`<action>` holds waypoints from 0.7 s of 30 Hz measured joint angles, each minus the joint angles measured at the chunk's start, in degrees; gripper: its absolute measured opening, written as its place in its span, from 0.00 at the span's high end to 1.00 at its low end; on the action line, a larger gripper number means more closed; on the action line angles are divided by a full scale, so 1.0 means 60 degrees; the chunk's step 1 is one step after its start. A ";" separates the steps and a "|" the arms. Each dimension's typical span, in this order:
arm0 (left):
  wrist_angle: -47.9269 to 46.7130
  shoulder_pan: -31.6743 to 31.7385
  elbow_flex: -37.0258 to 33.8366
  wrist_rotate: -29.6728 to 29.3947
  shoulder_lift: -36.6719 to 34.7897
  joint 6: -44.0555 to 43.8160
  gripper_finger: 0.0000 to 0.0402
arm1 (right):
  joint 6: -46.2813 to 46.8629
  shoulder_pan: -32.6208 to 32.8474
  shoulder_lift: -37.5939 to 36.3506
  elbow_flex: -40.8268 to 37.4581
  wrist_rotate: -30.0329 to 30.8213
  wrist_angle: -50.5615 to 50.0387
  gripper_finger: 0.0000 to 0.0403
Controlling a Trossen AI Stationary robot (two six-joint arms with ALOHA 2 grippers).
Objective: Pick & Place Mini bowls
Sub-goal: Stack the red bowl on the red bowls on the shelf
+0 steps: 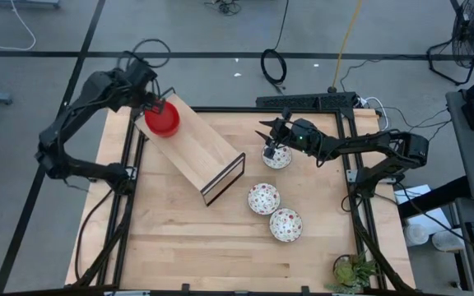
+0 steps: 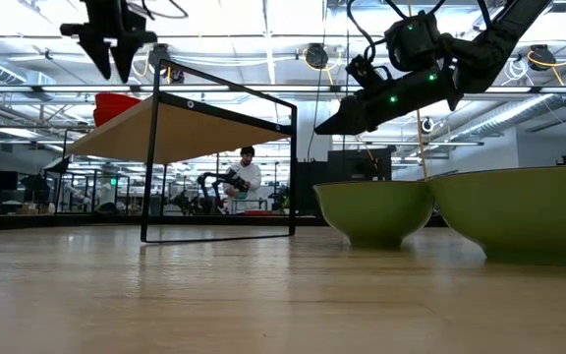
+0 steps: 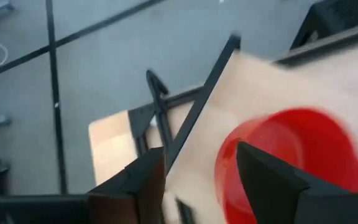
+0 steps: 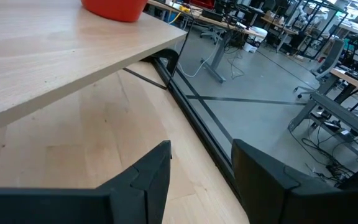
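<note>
Up on the raised shelf (image 1: 196, 148), a red bowl (image 1: 163, 120) sits near its far end, with the left gripper (image 1: 156, 105) just above its rim, fingers spread. Three patterned bowls lie on the table (image 1: 179, 238) right of the shelf: one (image 1: 276, 156) under the right gripper (image 1: 270, 148), whose fingers are parted, and two more (image 1: 263, 198) (image 1: 285, 224) nearer the front. A black frame (image 1: 224, 178) closes the shelf's near end. A plant (image 1: 350, 271) stands at the table's front right corner.
</note>
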 joint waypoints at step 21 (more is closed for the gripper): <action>0.1146 -0.0073 -0.2067 -0.0276 -0.0239 -0.0569 0.99 | 0.0000 0.0000 0.0000 0.0000 0.0000 -0.0069 0.62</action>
